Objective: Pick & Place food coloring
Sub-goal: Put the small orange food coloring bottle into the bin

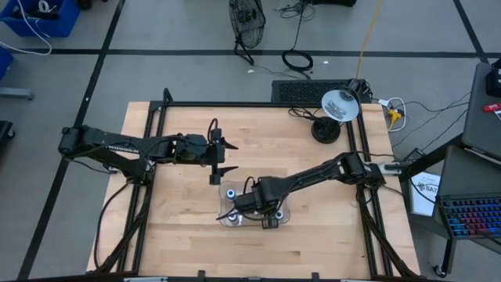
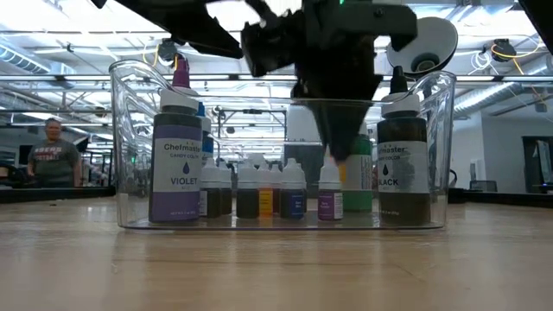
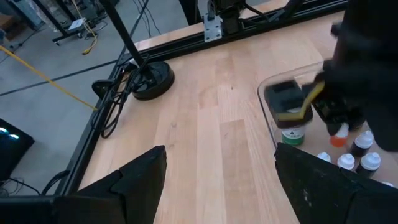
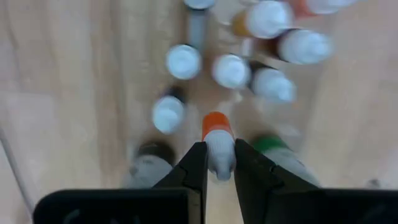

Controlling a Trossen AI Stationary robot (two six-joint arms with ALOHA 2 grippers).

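Note:
The food coloring is a set of small bottles standing in a clear plastic tray (image 1: 288, 213) near the table's middle. In the low view a violet bottle (image 2: 177, 155) stands at one end and a black one (image 2: 402, 164) at the other, with several tiny bottles (image 2: 259, 192) between them. My right gripper (image 4: 219, 155) reaches down into the tray (image 2: 130, 130) and is shut on a small orange bottle (image 4: 216, 134) with a white cap. My left gripper (image 1: 221, 160) hovers open over bare wood, just to the far left of the tray. My right gripper pinches the orange bottle by its white cap (image 4: 219, 158), just above the orange body, between its two fingers (image 4: 196, 165). The fingers come from above, pointing down into the tray. The bottle stays upright among the others; whether its base has left the tray floor, I cannot tell.
A black lamp base (image 1: 326, 130) with a round white head (image 1: 340, 104) and its cables (image 3: 115, 102) stand at the table's far right. A black frame (image 1: 258, 105) runs along the table's edges. Bare wood (image 1: 188, 219) lies left of and near the tray. A person (image 2: 54, 155) stands far behind.

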